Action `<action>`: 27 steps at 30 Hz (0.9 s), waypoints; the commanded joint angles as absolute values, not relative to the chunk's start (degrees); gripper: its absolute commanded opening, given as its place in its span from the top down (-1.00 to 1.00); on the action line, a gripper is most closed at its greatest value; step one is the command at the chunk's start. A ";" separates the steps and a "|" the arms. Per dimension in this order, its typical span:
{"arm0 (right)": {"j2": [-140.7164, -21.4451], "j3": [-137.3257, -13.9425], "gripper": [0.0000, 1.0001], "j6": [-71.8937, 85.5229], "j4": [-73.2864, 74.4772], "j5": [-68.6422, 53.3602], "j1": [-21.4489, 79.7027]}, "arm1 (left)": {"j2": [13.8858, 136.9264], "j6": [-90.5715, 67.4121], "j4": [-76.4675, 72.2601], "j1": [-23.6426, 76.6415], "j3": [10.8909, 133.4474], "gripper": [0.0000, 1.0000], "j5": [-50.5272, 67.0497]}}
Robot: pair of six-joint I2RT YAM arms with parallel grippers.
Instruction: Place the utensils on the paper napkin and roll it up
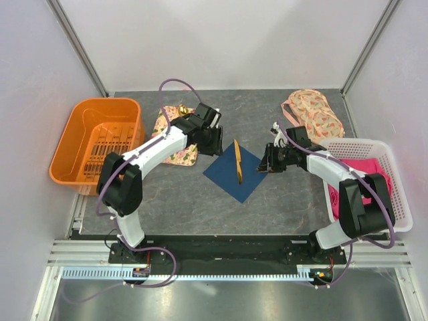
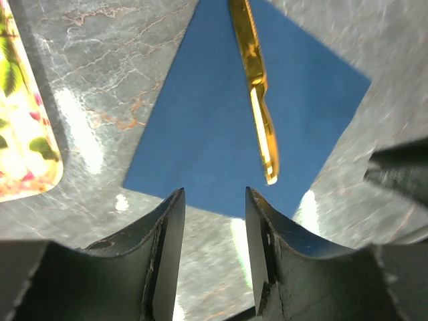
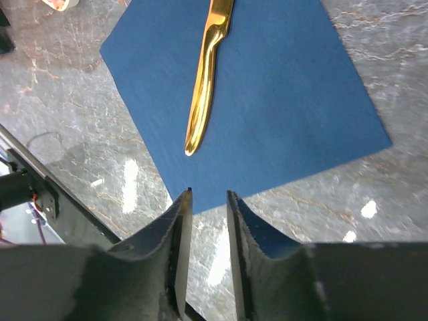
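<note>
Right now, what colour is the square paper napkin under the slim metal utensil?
The napkin is navy blue, clearest in right wrist view.

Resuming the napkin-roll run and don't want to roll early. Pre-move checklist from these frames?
1. Napkin lying flat on the table: ok.
2. All cutlery on the napkin: not ok. Only one gold piece lies on it; something gold sits at the floral tray.
3. Left gripper empty: ok, jaws apart, nothing between them.
4. Right gripper empty: ok, jaws narrowly parted, nothing between them.
5. Gold piece fully within the napkin: cannot tell; its far end reaches about to the napkin's far corner.
</note>
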State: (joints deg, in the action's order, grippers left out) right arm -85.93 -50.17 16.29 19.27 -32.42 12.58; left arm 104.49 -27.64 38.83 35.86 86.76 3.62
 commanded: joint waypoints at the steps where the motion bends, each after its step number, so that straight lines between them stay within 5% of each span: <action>1: -88.41 -48.87 0.40 18.90 10.73 -35.33 13.45 | 98.98 -17.05 32.36 32.36 82.01 0.03 15.88; 6: -92.72 -47.64 0.51 19.86 7.30 -34.19 14.50 | 96.24 -17.66 30.41 26.47 81.47 -0.25 15.76; 14: -95.53 -46.58 0.59 20.12 5.89 -31.64 16.70 | 100.63 -18.72 34.19 17.14 89.47 -0.32 4.23; 19: -95.45 -45.09 0.61 21.18 5.63 -31.81 18.54 | 104.58 -18.72 34.80 15.91 92.02 -0.30 -2.27; 27: -94.22 -42.89 0.58 22.06 5.80 -32.43 20.56 | 112.32 -19.95 35.25 15.82 97.11 -0.01 -10.36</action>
State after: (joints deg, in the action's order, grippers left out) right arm -95.42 -43.75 21.39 7.25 -32.29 19.94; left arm 108.84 -20.47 35.03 15.77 92.51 -4.08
